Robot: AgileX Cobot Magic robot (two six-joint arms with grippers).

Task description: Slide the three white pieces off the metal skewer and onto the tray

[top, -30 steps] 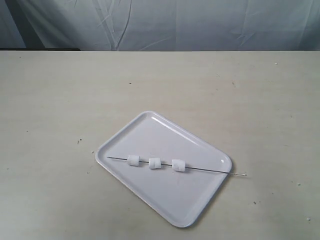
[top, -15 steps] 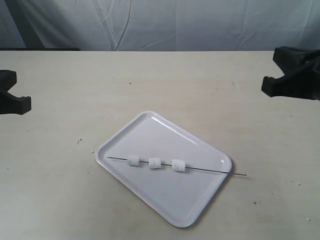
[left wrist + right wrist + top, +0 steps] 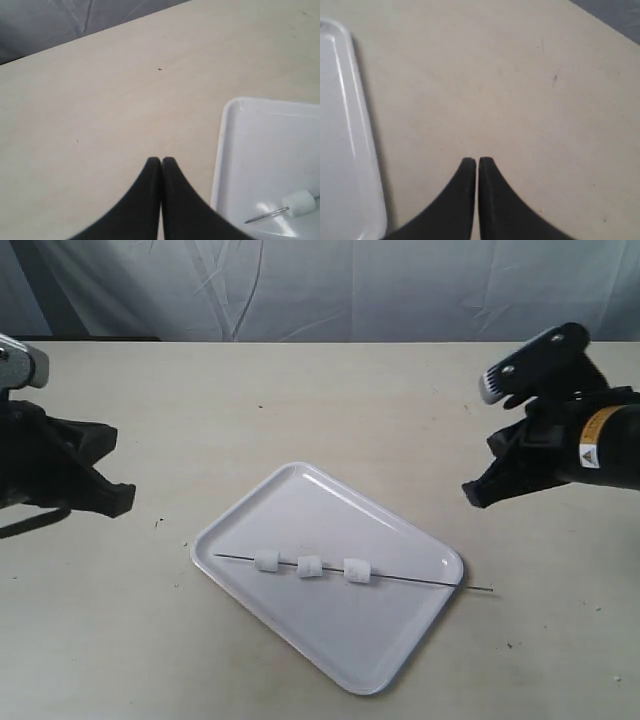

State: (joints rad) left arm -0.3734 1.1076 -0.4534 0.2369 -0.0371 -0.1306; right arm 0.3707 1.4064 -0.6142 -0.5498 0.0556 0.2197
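Left of the tray [image 3: 330, 505], my left fingers [image 3: 160, 166] are pressed together and empty, with open bench [image 3: 300, 400] all around. On the tray lies the metal skewer [image 3: 420, 582] with the three white pieces [image 3: 310, 566] threaded on it, its tip overhanging the tray's right rim. Right of the tray, my right fingers [image 3: 476, 166] are likewise closed. I judge that nudging that thin rod could roll it away.

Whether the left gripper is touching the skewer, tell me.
Apart. The left wrist view shows the left gripper, jaws shut, over bare table, short of the tray where the skewer lies.
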